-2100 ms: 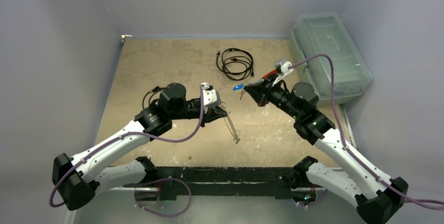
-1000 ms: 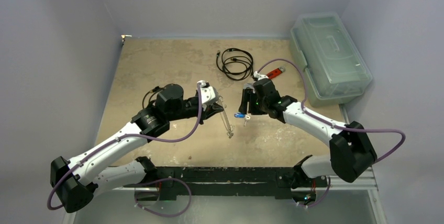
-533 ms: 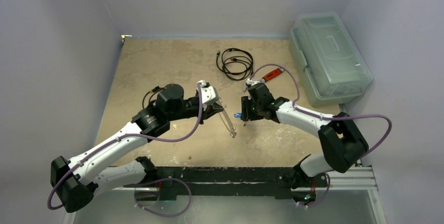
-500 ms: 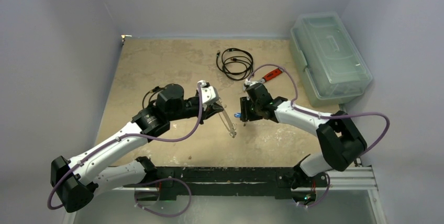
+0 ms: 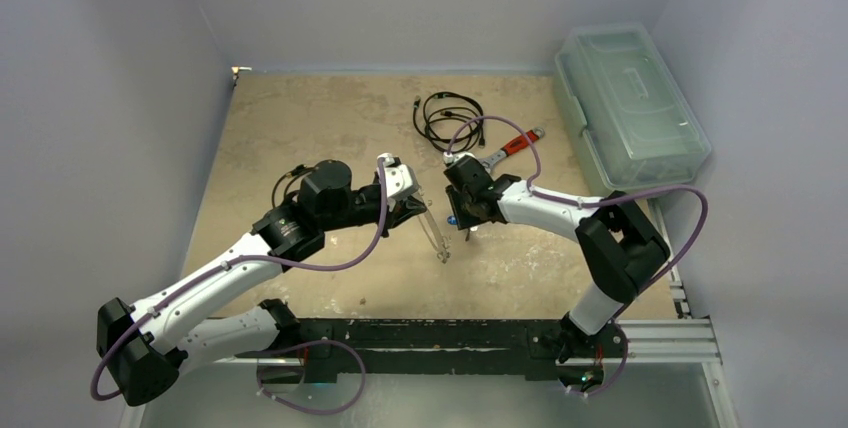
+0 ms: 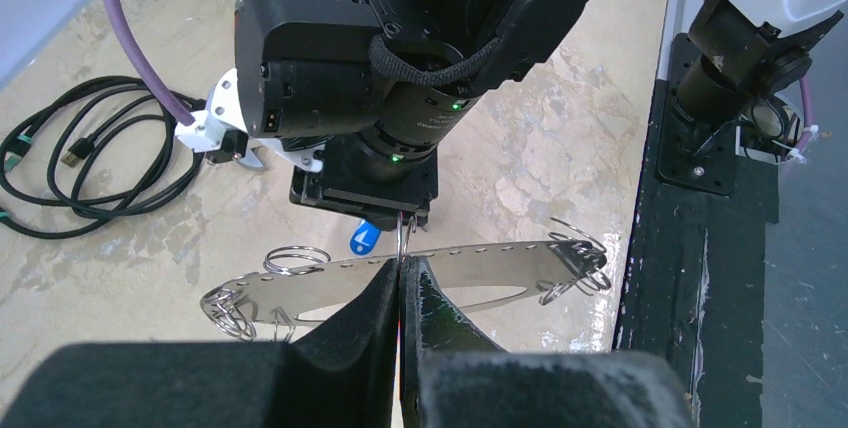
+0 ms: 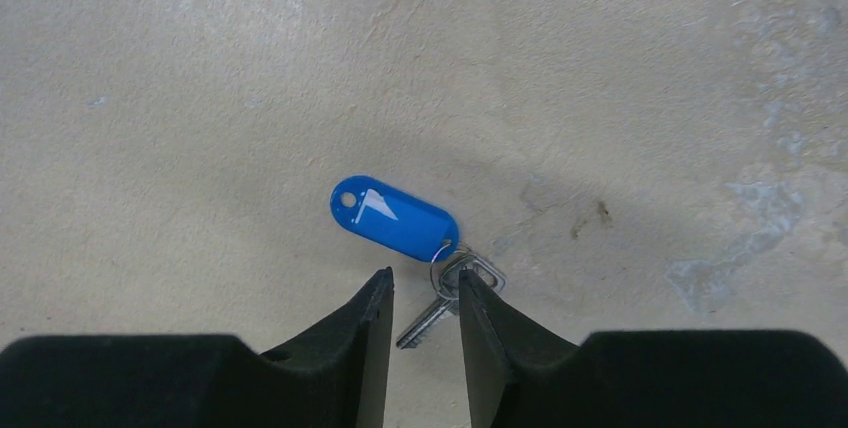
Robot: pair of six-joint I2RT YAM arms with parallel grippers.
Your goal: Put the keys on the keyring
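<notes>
Nearest the arm bases, the left pincer (image 6: 400,283) is clenched tight on the large flat silvery metal keyring (image 6: 470,260), holding it up off the beige counter (image 5: 300,118). Its lower edge vanishes behind the black fingers, and from above it shows only as a thin edge-on sliver. Just beyond, the right pincer (image 7: 424,283) points down, jaws narrowly parted around the tiny key. The bright blue plastic key (image 7: 393,216) tag is in plain sight, while the plain pale silver key (image 7: 428,318) is half hidden behind the fingers. Gripping or merely straddling? Merely straddling, and the key rests on the counter. Further back lies a red-handled silver wrench (image 5: 518,142), its head hard to pick out. Behind it is a coiled black cable (image 5: 450,120), and a clear plastic lidded box (image 5: 630,108) sits far right.
</notes>
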